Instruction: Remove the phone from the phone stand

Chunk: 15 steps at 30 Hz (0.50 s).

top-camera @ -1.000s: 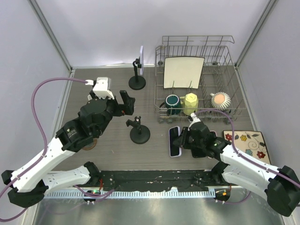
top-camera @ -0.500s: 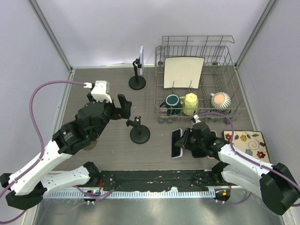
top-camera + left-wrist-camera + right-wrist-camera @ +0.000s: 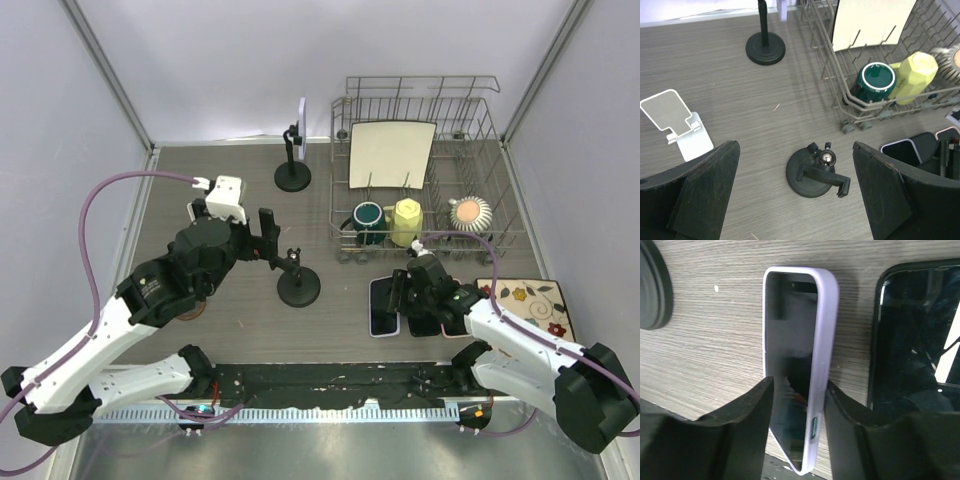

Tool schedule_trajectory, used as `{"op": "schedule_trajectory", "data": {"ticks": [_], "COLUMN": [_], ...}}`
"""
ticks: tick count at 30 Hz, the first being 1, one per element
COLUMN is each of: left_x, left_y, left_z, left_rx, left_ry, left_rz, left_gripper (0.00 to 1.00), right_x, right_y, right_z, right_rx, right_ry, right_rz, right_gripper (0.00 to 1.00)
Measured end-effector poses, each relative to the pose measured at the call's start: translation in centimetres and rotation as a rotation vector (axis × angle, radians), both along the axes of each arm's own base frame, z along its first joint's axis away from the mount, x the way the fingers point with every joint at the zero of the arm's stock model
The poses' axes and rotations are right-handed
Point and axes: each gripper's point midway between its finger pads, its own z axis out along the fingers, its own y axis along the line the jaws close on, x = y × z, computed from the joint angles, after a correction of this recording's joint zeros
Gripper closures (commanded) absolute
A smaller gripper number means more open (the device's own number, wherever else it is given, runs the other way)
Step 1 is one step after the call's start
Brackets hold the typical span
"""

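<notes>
The black phone stand (image 3: 298, 285) with a round base stands mid-table, and its clamp (image 3: 822, 172) is empty. My left gripper (image 3: 795, 200) is open, with the fingers wide apart on either side of the stand and above it; it also shows in the top view (image 3: 268, 235). My right gripper (image 3: 797, 405) is opening around the phone in a lavender case (image 3: 795, 330). It is letting go of the phone on the table, right of the stand (image 3: 383, 305).
A second dark phone (image 3: 915, 340) lies just right of the lavender one. A white folding stand (image 3: 680, 125) sits to the left. A tall stand (image 3: 292, 160) holding a white device is at the back. There is a dish rack (image 3: 420, 100) with a plate and mugs, and a floral mat (image 3: 525, 305).
My right gripper has moved the lavender phone a little right and down, next to the dark phone. My left gripper has shifted slightly down, closer over the stand.
</notes>
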Motion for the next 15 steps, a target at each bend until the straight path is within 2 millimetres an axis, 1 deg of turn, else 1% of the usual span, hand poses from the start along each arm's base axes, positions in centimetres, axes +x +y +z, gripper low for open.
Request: {"op": "schedule_trajectory", "data": {"ticks": [3, 8, 10, 15], "left_x": [0.0, -0.1, -0.1, -0.4], "left_y": [-0.1, -0.4, -0.4, -0.2], "left_z": [-0.8, -1.7, -2.0, -3.1], "left_rx": [0.04, 0.071, 0.084, 0.131], "left_ry": [0.02, 0.046, 0.055, 0.086], "left_rz": [-0.009, -0.027, -0.032, -0.045], "left_gripper": [0.0, 0.0, 0.0, 0.0], "right_x": [-0.1, -0.3, -0.1, 1.1], "right_y": [-0.8, -1.5, -1.6, -1.4], "right_z": [-0.4, -0.9, -0.8, 0.5], "right_rx": [-0.052, -0.109, -0.12, -0.137], "right_ry": [0.004, 0.024, 0.021, -0.017], "right_rz": [0.004, 0.017, 0.022, 0.032], "right_gripper": [0.43, 0.36, 0.35, 0.27]}}
